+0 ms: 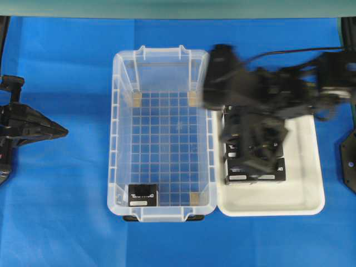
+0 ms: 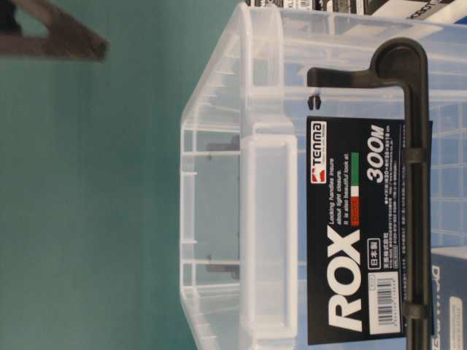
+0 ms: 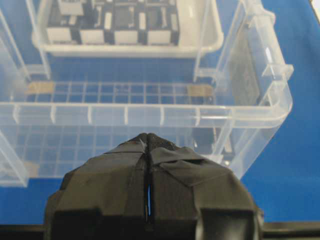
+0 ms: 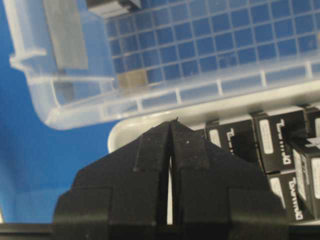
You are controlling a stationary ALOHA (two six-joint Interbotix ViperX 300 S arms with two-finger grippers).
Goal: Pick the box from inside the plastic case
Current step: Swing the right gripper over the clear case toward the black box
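The box (image 1: 143,196), a small black carton with white lettering, stands alone in the near left corner of the clear plastic case (image 1: 118,139). My left gripper (image 1: 60,132) is shut and empty, well left of the case. In its wrist view the left gripper (image 3: 149,136) points at the case's long wall (image 3: 150,112). My right gripper (image 1: 261,160), motion-blurred, hangs over the white tray to the right of the case. In its wrist view the right gripper (image 4: 171,122) is shut on nothing, beside the case's rim (image 4: 165,95). The box's edge (image 4: 112,6) shows at the top.
A shallow white tray (image 1: 311,194) sits against the case's right side and holds several identical black boxes (image 1: 245,171), also visible under the right gripper (image 4: 280,142). Blue cloth covers the table. The case carries a black ROX label (image 2: 357,240) on its end wall.
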